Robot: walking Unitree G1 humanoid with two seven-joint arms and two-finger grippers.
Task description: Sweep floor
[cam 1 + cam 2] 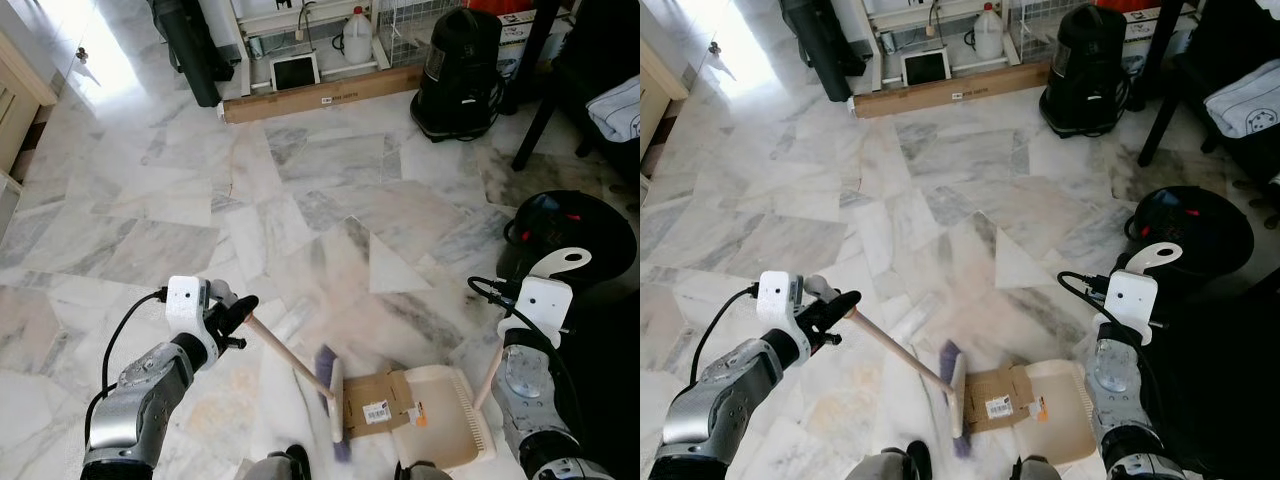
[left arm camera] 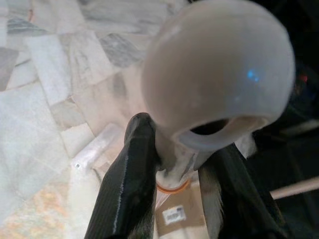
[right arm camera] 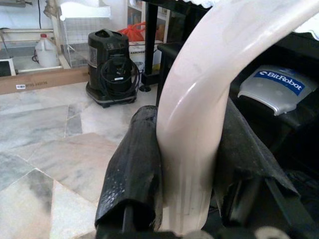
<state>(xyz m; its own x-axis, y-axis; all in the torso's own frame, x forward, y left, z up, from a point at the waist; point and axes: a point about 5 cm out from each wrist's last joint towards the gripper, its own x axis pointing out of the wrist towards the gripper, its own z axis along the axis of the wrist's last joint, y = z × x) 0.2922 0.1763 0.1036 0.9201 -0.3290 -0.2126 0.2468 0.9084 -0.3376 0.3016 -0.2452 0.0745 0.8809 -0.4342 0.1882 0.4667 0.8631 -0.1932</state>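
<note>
Broom [image 1: 300, 368] handle betw L fingers [image 2: 130, 184], prob clamped

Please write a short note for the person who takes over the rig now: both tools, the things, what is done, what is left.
Left tool: shut on the wooden-handled broom.
Right tool: shut on the handle of the cream plastic dustpan.
The broom head stands beside the brown cardboard piece with a white label, which lies half in the dustpan mouth on the marble floor.
Done: cardboard partly in.
Left: push it fully in, then lift the dustpan.
</note>
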